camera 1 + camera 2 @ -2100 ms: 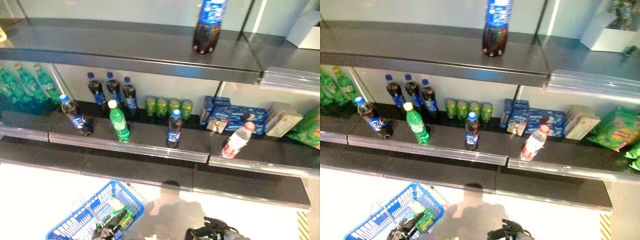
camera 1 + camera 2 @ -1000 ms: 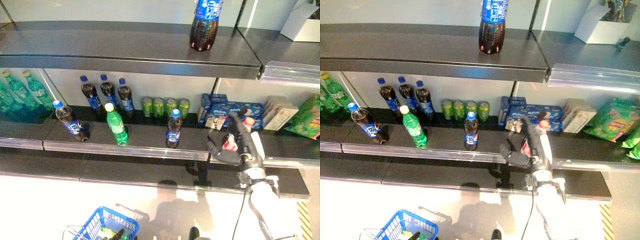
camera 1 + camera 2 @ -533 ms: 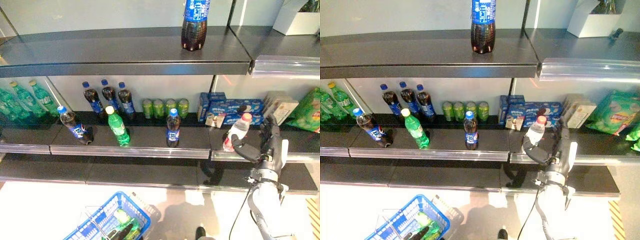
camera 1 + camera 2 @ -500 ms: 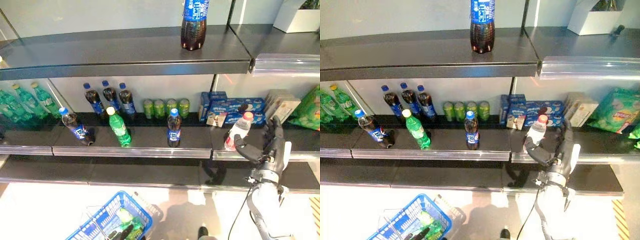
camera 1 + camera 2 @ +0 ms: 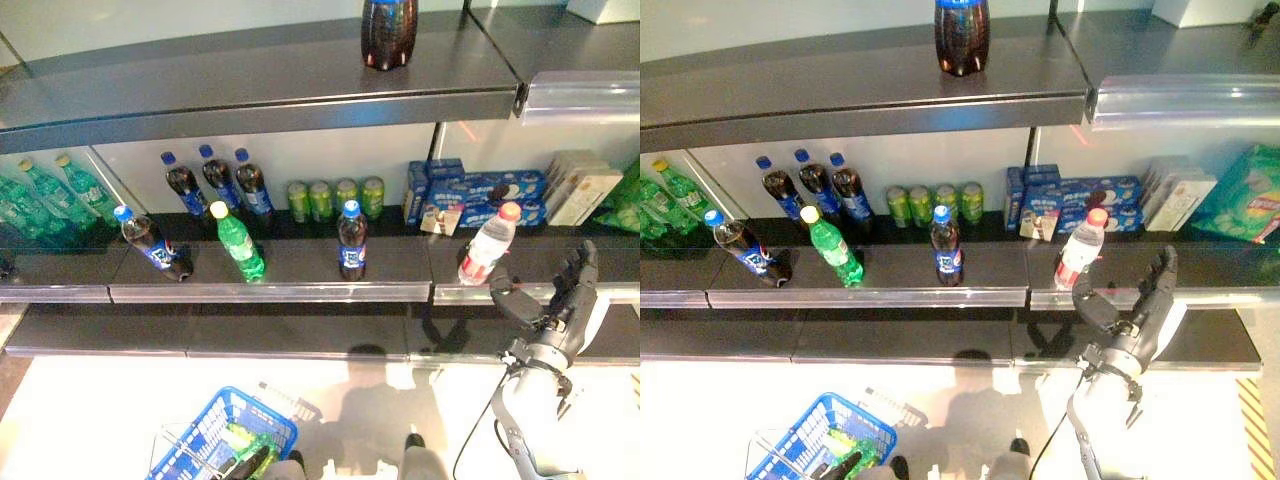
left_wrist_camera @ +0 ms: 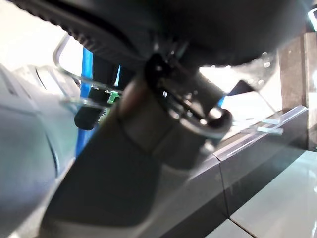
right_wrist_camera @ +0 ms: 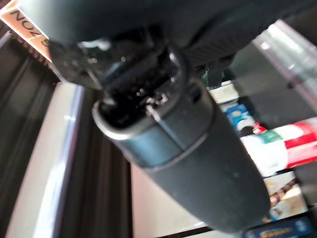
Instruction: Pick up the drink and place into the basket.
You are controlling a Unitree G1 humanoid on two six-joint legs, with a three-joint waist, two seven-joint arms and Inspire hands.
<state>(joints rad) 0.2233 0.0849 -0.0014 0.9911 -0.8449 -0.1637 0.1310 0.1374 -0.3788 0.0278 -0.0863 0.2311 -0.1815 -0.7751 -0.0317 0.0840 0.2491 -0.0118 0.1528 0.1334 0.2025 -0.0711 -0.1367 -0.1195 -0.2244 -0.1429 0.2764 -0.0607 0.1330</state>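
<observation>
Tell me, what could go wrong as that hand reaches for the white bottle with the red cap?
The white bottle already leans near the shelf's front edge; a nudge from the open right hand might tip it off. The hand's fingers stand beside the bottle, not around it, so a grasp could miss. The blue basket sits far off at the lower left, a long carry.

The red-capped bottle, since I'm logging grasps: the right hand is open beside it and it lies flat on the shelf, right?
Not quite. The red-capped bottle stands, leaning, on the shelf, as the left eye view shows. The right hand is open beside it, not gripping.
</observation>
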